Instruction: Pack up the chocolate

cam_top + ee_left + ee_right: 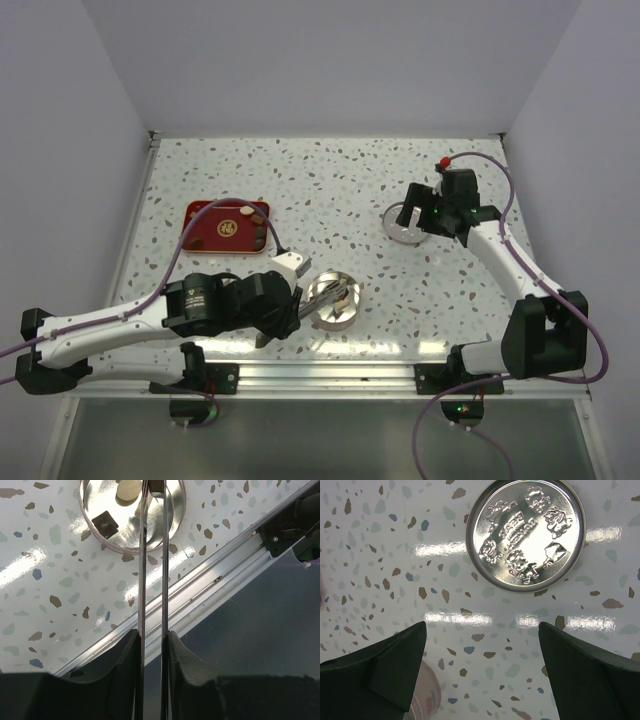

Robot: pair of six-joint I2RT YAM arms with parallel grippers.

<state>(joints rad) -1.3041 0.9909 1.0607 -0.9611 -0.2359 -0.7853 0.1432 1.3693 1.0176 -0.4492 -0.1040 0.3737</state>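
Note:
A round metal tin (335, 300) sits near the front edge. Inside it lie a dark square chocolate (105, 524) and a cream-white round one (128, 490). My left gripper (152, 636) is shut on the long metal tweezers (142, 570), whose tips reach into the tin (95, 502); a brown piece (157, 486) shows at the tips, cut off by the frame edge. More chocolate pieces (258, 236) lie on the red tray (205, 232). My right gripper (482, 630) hovers open over bare table just short of the embossed tin lid (526, 534).
The metal rail of the table's front edge (200, 595) runs right under the left gripper (288, 308). The tin lid (398, 232) lies at the right, below the right gripper (418, 212). A pale round object (426, 695) shows partly behind the right gripper's left finger.

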